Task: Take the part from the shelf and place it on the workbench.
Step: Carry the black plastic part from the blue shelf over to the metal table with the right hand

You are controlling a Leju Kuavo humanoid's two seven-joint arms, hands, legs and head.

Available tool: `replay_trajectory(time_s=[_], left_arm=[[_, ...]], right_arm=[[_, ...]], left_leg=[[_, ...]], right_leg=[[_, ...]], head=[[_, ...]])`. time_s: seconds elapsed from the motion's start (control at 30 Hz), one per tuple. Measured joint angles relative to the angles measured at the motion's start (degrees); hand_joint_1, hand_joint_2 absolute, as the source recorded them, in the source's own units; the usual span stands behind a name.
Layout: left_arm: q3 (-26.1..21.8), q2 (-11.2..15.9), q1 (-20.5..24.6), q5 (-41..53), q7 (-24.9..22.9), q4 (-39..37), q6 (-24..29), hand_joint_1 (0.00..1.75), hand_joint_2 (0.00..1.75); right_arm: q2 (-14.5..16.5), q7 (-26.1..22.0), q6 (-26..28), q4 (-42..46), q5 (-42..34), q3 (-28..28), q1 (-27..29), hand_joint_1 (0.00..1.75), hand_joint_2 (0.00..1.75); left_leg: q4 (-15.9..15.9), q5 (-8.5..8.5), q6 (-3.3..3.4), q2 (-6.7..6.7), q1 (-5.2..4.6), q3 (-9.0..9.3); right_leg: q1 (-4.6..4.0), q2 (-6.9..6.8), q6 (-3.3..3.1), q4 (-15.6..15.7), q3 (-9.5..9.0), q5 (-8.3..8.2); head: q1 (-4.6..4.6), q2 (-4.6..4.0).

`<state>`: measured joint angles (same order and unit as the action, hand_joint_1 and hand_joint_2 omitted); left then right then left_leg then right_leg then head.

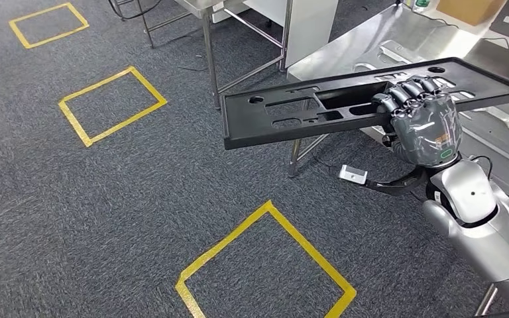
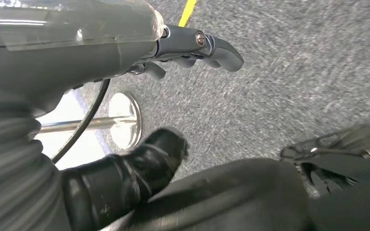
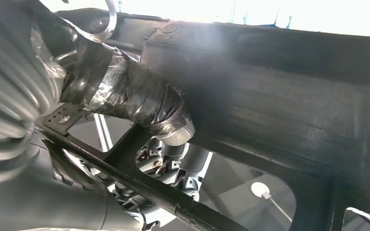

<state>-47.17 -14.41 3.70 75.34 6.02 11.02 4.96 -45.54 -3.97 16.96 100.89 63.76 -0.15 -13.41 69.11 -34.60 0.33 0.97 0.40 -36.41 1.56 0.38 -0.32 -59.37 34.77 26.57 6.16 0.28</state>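
Observation:
The part (image 1: 291, 112) is a long black plastic panel with several cutouts. My right hand (image 1: 424, 126) grips it near its right half, fingers curled over the far side of a cutout. The panel hangs level in the air, its right end above the steel workbench (image 1: 344, 46) and its left end out over the carpet. Up close, the taped thumb (image 3: 135, 96) presses against the underside of the part (image 3: 279, 96). My left hand (image 2: 77, 62) hangs over the carpet with its fingers (image 2: 212, 45) and thumb apart, holding nothing.
Yellow tape squares (image 1: 265, 265) mark the grey carpet, with more of them (image 1: 113, 103) to the left. A second metal table's legs (image 1: 209, 53) stand behind the part. A small white device (image 1: 353, 174) is mounted on my right wrist. Stamped metal sheets (image 1: 504, 126) lie on the workbench.

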Motion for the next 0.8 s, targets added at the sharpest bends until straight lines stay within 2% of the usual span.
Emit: replay_trajectory(time_s=[0.03, 0.07, 0.1, 0.13, 0.17, 0.23, 0.3, 0.37, 0.43, 0.47, 0.5, 0.57, 0.6, 0.63, 0.67, 0.7, 0.73, 0.77, 0.8], left_arm=[[0.00, 0.00, -0.02, -0.03, 0.05, 0.00, -0.02, 0.00, 1.75], [0.00, 0.01, -0.03, -0.04, 0.11, 0.00, 0.01, 0.00, 1.75], [0.00, 0.01, -0.06, -0.04, 0.20, 0.00, 0.04, 0.00, 1.75], [0.00, 0.01, -0.10, -0.04, 0.27, 0.00, 0.09, 0.00, 1.75], [0.00, 0.01, -0.13, -0.04, 0.37, 0.00, 0.14, 0.00, 1.75], [0.00, 0.01, -0.16, -0.05, 0.57, 0.00, 0.26, 0.00, 1.75], [0.00, 0.02, -0.10, -0.07, 0.70, 0.00, 0.34, 0.00, 1.75], [0.00, 0.00, 0.05, -0.08, 0.74, 0.00, 0.36, 0.00, 1.75], [-0.01, -0.06, 0.05, -0.07, 0.81, 0.00, 0.35, 0.00, 1.75], [-0.02, -0.10, 0.00, -0.07, 0.85, 0.00, 0.34, 0.00, 1.75], [-0.02, -0.13, -0.03, -0.07, 0.89, 0.00, 0.32, 0.00, 1.75], [-0.02, -0.16, -0.13, -0.08, 0.95, 0.00, 0.28, 0.00, 1.75], [-0.02, -0.17, -0.20, -0.09, 0.96, 0.00, 0.27, 0.00, 1.75], [-0.02, -0.18, -0.26, -0.09, 0.96, 0.00, 0.26, 0.00, 1.75], [-0.02, -0.20, -0.30, -0.09, 0.96, 0.00, 0.26, 0.00, 1.75], [-0.02, -0.22, -0.32, -0.09, 0.96, 0.00, 0.25, 0.00, 1.75], [-0.03, -0.21, -0.34, -0.09, 0.97, 0.00, 0.24, 0.00, 1.75], [-0.03, -0.21, -0.29, -0.10, 0.98, 0.00, 0.24, 0.00, 1.75], [-0.04, -0.19, -0.25, -0.10, 0.99, 0.00, 0.23, 0.00, 1.75]], right_arm=[[0.01, 0.00, -0.01, -0.02, 0.00, 0.02, -0.03, 1.75, 1.75], [0.02, 0.01, -0.01, -0.03, -0.01, 0.04, -0.06, 1.75, 1.75], [0.02, 0.04, -0.02, -0.05, -0.02, 0.04, -0.10, 1.75, 1.75], [0.01, 0.08, -0.02, -0.06, -0.04, 0.04, -0.15, 1.75, 1.75], [0.01, 0.13, -0.02, -0.06, -0.08, 0.04, -0.21, 1.75, 1.75], [-0.01, 0.23, -0.02, -0.07, -0.12, 0.03, -0.32, 1.75, 1.75], [-0.01, 0.32, -0.02, -0.13, -0.14, 0.03, -0.42, 1.75, 1.75], [-0.08, 0.36, -0.02, -0.22, -0.15, 0.01, -0.35, 1.75, 1.75], [-0.27, 0.36, -0.02, -0.31, -0.16, -0.02, -0.33, 1.75, 1.75], [-0.37, 0.37, -0.03, -0.33, -0.17, -0.03, -0.51, 1.75, 1.75], [-0.43, 0.39, -0.04, -0.34, -0.20, -0.04, -0.68, 1.75, 1.75], [-0.46, 0.45, -0.12, -0.39, -0.29, -0.05, -0.77, 1.75, 1.75], [-0.46, 0.46, -0.18, -0.43, -0.33, -0.05, -0.65, 1.75, 1.75], [-0.46, 0.48, -0.24, -0.46, -0.40, -0.05, -0.55, 1.75, 1.75], [-0.47, 0.49, -0.28, -0.48, -0.50, -0.05, -0.51, 1.75, 1.75], [-0.48, 0.50, -0.32, -0.48, -0.62, -0.06, -0.51, 1.75, 1.75], [-0.43, 0.51, -0.37, -0.52, -0.74, -0.05, -0.53, 1.75, 1.75], [-0.41, 0.52, -0.41, -0.56, -0.83, -0.04, -0.61, 1.75, 1.75], [-0.39, 0.54, -0.45, -0.60, -0.86, -0.03, -0.58, 1.75, 1.75]], left_leg=[[3.57, -1.17, 0.07, -0.38, -0.01, -1.87], [5.54, -1.30, 0.22, -0.55, -0.04, -3.04], [5.65, -0.47, 0.43, -0.64, -0.07, -3.34], [4.34, 0.91, 0.68, -0.73, -0.12, -2.95], [1.68, 2.76, 0.99, -0.96, -0.19, -1.90], [-4.87, 5.91, 1.77, -2.71, -0.28, 0.82], [-9.33, 7.08, 2.23, -4.26, -0.36, 2.71], [-10.53, 6.80, 2.64, -3.80, -0.49, 3.38], [-11.59, 6.83, 3.29, -2.75, -0.43, 4.49], [-12.00, 6.87, 3.48, -2.24, -0.33, 5.08], [-12.22, 6.87, 3.61, -1.69, -0.31, 5.40], [-12.24, 6.62, 3.66, -0.56, -0.29, 5.63], [-12.21, 6.38, 3.56, 0.02, -0.25, 5.80], [-12.17, 6.05, 3.37, 0.62, -0.17, 6.06], [-12.10, 5.64, 3.10, 1.18, -0.04, 6.46], [-12.02, 5.15, 2.74, 1.73, 0.08, 6.99], [-12.00, 4.67, 2.33, 2.22, 0.13, 7.47], [-11.95, 4.22, 1.88, 2.73, 0.06, 7.88], [-11.98, 3.84, 1.45, 3.23, -0.11, 8.19]], right_leg=[[-0.17, 0.51, -0.16, -0.02, 0.00, 0.04], [-0.34, 1.07, -0.24, -0.06, -0.01, 0.07], [-0.50, 1.64, -0.29, -0.10, -0.04, 0.10], [-0.62, 2.15, -0.32, -0.14, -0.09, 0.13], [-0.71, 2.65, -0.35, -0.15, -0.13, 0.15], [-0.84, 3.58, -0.32, -0.19, -0.11, 0.22], [-0.79, 4.52, 0.05, -0.22, 0.14, 0.20], [-0.65, 5.12, 0.75, -0.69, 0.34, -0.41], [-0.68, 3.83, 1.23, -2.08, 0.69, -0.37], [-0.70, 2.74, 1.41, -3.63, 1.42, 0.56], [-0.69, 1.55, 1.64, -6.05, 2.67, 1.95], [-0.41, 0.53, 2.21, -12.17, 6.18, 4.83], [-0.14, 0.32, 2.51, -14.05, 7.44, 5.29], [0.17, 0.09, 2.83, -14.11, 7.81, 4.67], [0.47, -0.24, 3.13, -12.10, 7.07, 2.98], [0.74, -0.93, 3.44, -8.45, 5.50, 0.70], [0.66, -2.16, 3.68, -5.07, 4.01, -0.85], [0.43, -3.40, 3.48, -2.33, 3.02, -1.45], [0.11, -4.27, 3.03, -0.90, 2.53, -1.66]], head=[[0.01, 0.00], [0.00, 0.00], [0.00, 0.00], [0.00, 0.00], [0.00, 0.00], [0.01, 0.00], [0.02, 0.00], [0.01, 0.01], [0.04, 0.01], [0.09, 0.00], [0.10, 0.00], [0.12, 0.00], [0.11, 0.00], [0.12, 0.00], [0.11, 0.00], [0.12, 0.00], [0.14, -0.01], [0.14, -0.01], [0.13, -0.01]])
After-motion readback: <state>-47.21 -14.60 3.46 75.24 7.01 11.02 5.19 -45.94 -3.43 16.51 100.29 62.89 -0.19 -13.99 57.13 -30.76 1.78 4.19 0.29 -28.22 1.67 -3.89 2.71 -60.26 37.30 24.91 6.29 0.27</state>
